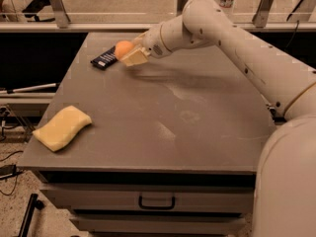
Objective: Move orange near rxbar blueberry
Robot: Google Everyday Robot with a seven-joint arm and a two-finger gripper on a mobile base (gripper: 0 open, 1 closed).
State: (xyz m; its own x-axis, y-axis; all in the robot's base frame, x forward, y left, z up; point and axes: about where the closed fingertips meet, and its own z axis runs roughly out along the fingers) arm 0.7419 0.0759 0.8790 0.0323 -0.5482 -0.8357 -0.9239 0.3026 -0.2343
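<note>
While the jaws, near the back edge of the grey surface [197,132], left of centre, are closed around the orange [122,48], that fruit is just beside the dark snack bar [103,58]. A yellow sponge [62,127] lies well apart, near the front-left corner, and a drawer [157,200] sits below.
</note>
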